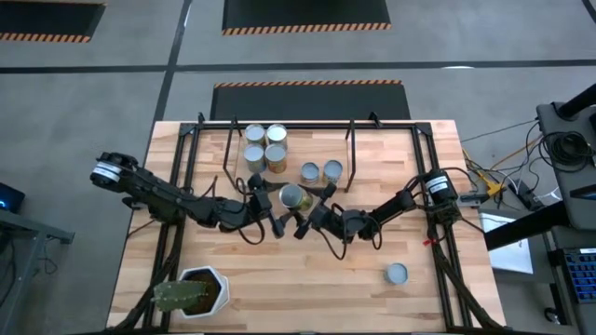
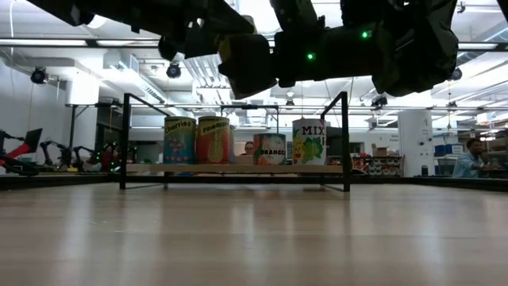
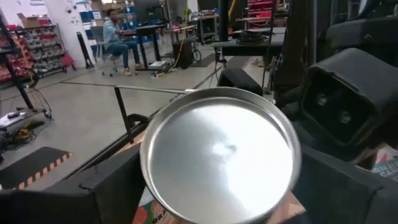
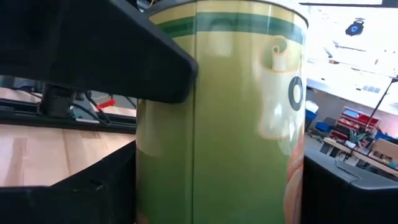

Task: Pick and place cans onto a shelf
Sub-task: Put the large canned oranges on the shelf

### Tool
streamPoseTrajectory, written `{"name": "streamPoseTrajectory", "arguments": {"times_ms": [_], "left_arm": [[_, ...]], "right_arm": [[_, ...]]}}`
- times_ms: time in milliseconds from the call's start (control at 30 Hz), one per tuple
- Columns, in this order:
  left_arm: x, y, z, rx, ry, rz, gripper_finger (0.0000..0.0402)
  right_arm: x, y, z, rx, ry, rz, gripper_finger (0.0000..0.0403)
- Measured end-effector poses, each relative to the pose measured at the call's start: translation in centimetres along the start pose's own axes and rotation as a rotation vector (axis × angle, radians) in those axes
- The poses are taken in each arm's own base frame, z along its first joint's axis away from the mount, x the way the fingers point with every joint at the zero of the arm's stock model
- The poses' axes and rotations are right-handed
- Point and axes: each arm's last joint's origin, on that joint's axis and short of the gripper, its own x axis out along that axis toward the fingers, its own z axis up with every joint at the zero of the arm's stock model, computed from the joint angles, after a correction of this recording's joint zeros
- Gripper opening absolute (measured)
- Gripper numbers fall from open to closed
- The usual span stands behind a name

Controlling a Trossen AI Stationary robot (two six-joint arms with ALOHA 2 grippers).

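One green-labelled can (image 4: 236, 118) gripped by right hand (image 1: 305, 218), left hand (image 1: 271, 217) wide beside it, about six cans (image 1: 276, 156) on shelf (image 1: 382, 140), one lone can (image 1: 397, 273) on table (image 1: 307, 288)

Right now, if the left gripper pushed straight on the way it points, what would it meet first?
The green-labelled can between both grippers, then probably the right gripper just beyond it. The left gripper faces it; depth is uncertain.

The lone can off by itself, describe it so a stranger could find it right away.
Start at the wooden table and go to its front right part. The lone can stands upright on bare wood there; every other can is on the shelf or between the arms.
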Motion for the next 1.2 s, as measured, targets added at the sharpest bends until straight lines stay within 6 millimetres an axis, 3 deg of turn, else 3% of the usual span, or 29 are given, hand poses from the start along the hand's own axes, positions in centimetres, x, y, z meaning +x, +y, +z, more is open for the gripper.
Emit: {"name": "streamPoseTrajectory", "arguments": {"times_ms": [233,533,767,1000,1200], "left_arm": [[0.0,0.1,-0.1,-0.028,0.005,0.002,0.0296],[-0.2,0.4,0.2,-0.038,0.008,0.069,0.0311],[-1.2,1.8,0.7,-0.072,0.051,0.235,0.0312],[-1.9,3.4,-1.1,-0.218,0.163,0.392,0.0313],[-0.9,3.8,-3.1,-0.274,0.212,0.461,0.0313]], "right_arm": [[0.0,0.1,-0.2,0.01,0.006,0.021,0.0331],[-0.2,0.3,0.1,0.004,0.021,0.018,0.0356],[-0.8,-0.1,1.7,-0.003,0.064,-0.028,0.0357],[-1.6,-0.5,3.5,-0.036,0.089,-0.054,0.0357],[-1.8,-1.0,4.4,-0.043,0.096,-0.06,0.0357]]}}
